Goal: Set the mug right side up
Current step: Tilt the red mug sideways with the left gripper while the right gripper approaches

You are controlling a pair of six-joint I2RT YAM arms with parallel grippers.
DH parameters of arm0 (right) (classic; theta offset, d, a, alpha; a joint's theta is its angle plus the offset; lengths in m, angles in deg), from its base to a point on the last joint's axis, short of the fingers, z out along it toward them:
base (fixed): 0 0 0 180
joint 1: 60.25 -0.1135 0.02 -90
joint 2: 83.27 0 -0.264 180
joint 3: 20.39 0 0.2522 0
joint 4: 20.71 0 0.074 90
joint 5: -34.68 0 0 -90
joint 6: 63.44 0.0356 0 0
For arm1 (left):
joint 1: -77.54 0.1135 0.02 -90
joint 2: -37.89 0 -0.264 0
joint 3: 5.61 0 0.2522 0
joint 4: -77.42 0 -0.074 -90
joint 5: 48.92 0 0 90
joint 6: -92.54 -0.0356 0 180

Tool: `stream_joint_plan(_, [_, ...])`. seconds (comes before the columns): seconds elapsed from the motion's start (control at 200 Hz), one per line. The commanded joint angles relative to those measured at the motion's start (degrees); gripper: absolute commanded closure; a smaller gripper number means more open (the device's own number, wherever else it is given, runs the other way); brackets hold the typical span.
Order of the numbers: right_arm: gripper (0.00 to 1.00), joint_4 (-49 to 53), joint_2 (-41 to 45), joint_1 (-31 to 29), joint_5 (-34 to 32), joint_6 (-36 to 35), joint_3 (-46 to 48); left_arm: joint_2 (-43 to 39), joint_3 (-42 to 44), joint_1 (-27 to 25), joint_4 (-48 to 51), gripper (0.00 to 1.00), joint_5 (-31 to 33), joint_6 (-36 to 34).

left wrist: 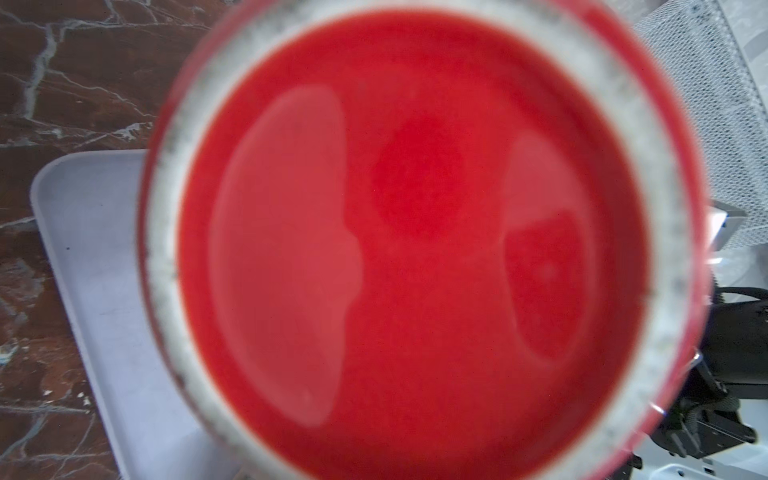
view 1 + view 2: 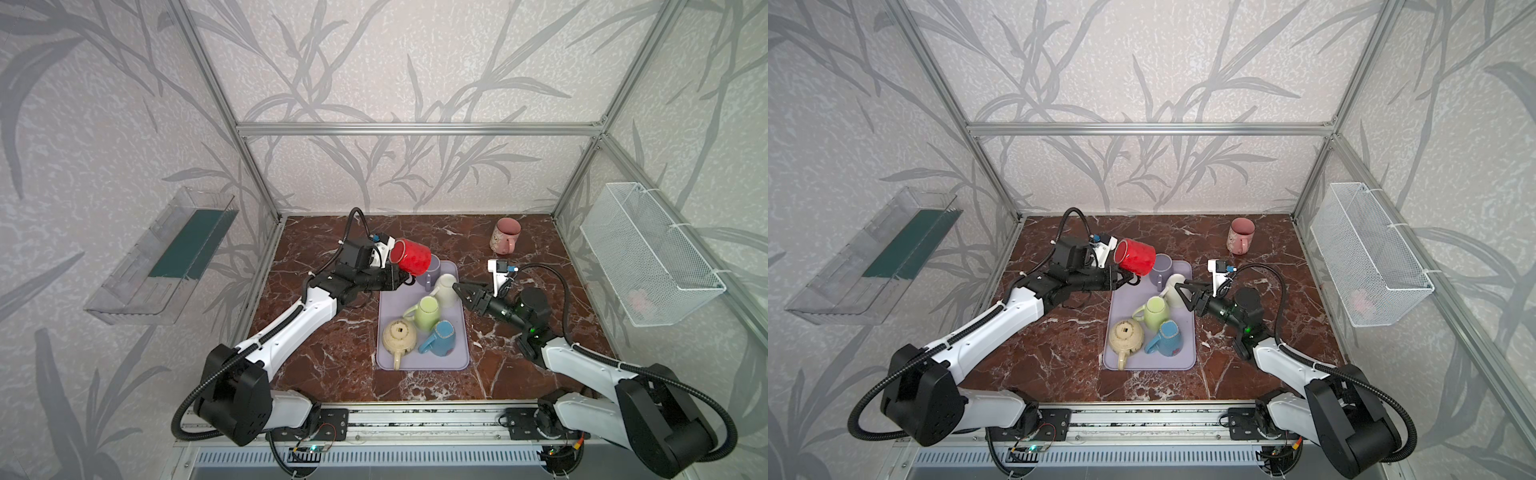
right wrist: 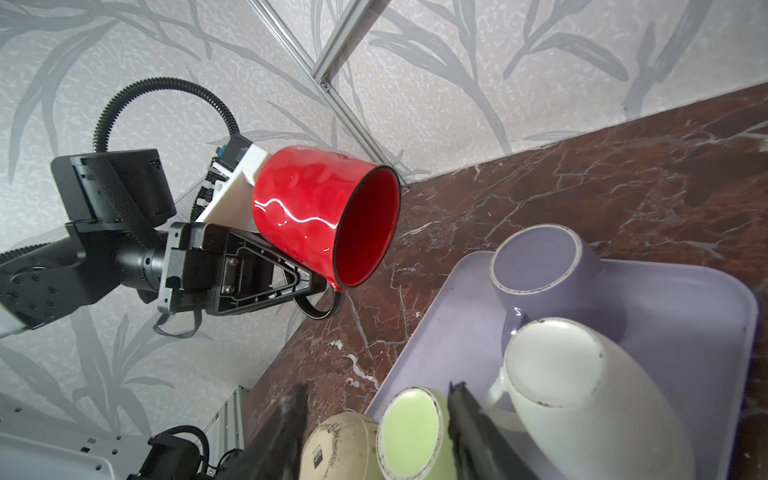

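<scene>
- I'm holding the red mug [image 2: 410,257] up off the worktop [image 2: 332,361], over the tray's [image 2: 440,362] far-left corner, w/ L jaws clenching its handle [image 3: 320,309].
- It's lying sideways, mouth pointing toward R arm, so I'm judging the flip approx half done.
- R jaws are hanging released, empty, beside the white mug [image 2: 445,291].

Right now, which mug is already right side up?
The pink mug, standing on the table off the tray, mouth up. Purple mug, white mug and green mug sit bottom up on it; the red mug hangs tilted in the left gripper.
</scene>
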Motion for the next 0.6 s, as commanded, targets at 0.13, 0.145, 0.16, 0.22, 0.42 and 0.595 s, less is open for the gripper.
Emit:
stream_joint_plan(0.13, [0.46, -4.3, -1.9, -3.1, 4.5, 1.0, -4.4, -3.3, 2.5, -0.1, -17.6, 1.00, -5.5, 7.8])
stream_joint_plan(0.145, [0.46, -4.4, -2.0, -3.2, 4.7, 1.1, -4.5, -3.5, 2.7, -0.2, -18.1, 1.00, -5.7, 8.1])
stream_joint_plan(0.16, [0.46, -4.6, -2.2, -3.3, 4.8, 1.3, -4.7, -3.5, 2.9, -0.2, -18.7, 1.00, -5.8, 8.4])
stream_joint_plan(0.22, [0.46, -5.7, -3.0, -3.3, 5.3, 2.6, -5.4, -3.6, 3.4, -0.1, -21.1, 1.00, -6.6, 9.6])
stream_joint_plan(0.42, [0.48, -9.7, -6.4, -3.5, 7.1, 7.3, -7.9, -3.7, 4.7, -0.3, -28.2, 1.00, -8.3, 13.0])
stream_joint_plan(0.595, [0.64, -11.9, -10.1, -3.5, 8.3, 10.9, -11.1, -3.3, 4.7, -0.7, -31.4, 1.00, -8.7, 14.3])
